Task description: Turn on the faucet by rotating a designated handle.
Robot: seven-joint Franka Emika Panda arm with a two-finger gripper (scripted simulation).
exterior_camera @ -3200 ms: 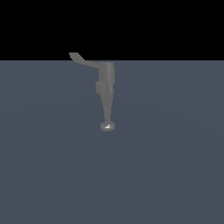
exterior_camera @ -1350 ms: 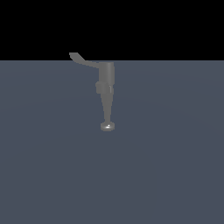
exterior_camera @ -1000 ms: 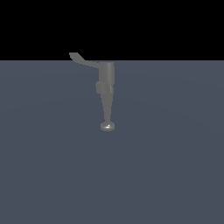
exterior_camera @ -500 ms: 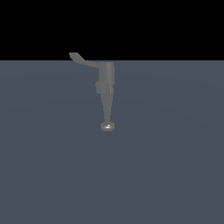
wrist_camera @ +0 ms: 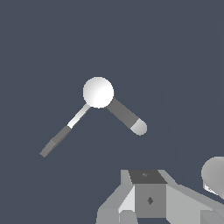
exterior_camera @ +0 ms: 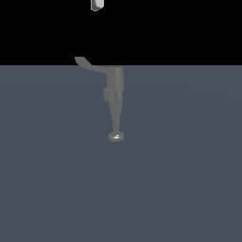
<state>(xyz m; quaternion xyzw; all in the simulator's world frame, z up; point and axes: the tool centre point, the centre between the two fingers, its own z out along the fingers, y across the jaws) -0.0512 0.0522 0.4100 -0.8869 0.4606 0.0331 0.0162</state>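
Observation:
The grey faucet (exterior_camera: 115,90) stands upright on the dark floor, its stem running down to a shiny round disc (exterior_camera: 116,136). Its thin handle (exterior_camera: 87,64) sticks out toward the exterior view's left, with an upturned paddle tip. Only the white tip of my gripper (exterior_camera: 97,4) shows, high above the handle and apart from it. Seen from the wrist, the faucet's round top (wrist_camera: 98,92) lies below, with the handle (wrist_camera: 64,132) and the thicker spout (wrist_camera: 127,117) spreading from it. My gripper (wrist_camera: 148,192) shows no gap between its fingers and holds nothing.
A flat dark grey floor (exterior_camera: 189,179) surrounds the faucet, with black background behind it. A rounded grey part of the arm (wrist_camera: 214,175) shows at the wrist picture's edge.
The gripper's white tip has come into the top of the exterior view above the handle. The faucet and its handle have not moved.

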